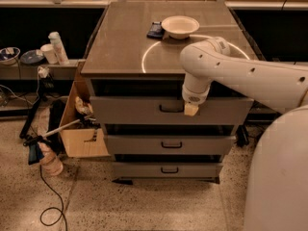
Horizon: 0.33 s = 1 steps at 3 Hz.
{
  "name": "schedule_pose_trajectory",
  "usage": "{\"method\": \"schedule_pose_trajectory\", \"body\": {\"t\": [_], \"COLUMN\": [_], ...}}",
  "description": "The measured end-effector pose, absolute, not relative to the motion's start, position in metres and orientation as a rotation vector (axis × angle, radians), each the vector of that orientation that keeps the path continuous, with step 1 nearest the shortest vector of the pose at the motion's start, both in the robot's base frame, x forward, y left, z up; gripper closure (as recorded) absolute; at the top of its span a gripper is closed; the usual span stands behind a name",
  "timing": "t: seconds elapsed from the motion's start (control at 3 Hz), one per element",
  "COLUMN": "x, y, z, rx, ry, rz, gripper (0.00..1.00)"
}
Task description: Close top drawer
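The top drawer (130,110) is the tallest grey front of three in a metal cabinet. It stands pulled out a little, with a dark gap above its front panel. Its small dark handle (171,109) is at the centre. My gripper (191,109) hangs down from the white arm (240,76) and rests against the drawer front, just to the right of the handle. Its cream fingertips show as one block with no gap, but are not fully shut, and hold nothing. The two shorter drawers (168,145) sit below.
A white bowl (180,26) and a small dark object (156,30) lie on the cabinet top. A cardboard box (83,131), a spray bottle (45,155) and a floor cable (50,201) are at the left. My white base (279,177) fills the right.
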State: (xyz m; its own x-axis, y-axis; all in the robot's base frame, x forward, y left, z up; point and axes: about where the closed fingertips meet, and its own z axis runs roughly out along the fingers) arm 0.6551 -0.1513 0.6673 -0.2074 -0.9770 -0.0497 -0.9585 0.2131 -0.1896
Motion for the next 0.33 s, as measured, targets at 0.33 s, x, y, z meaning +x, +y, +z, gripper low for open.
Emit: {"method": "schedule_pose_trajectory", "body": {"t": [0.33], "x": [0.6551], "y": [-0.1513], "z": [0.6673], "rx": [-1.869], "ry": [2.318], "rz": [-0.175], "gripper": [0.62]}}
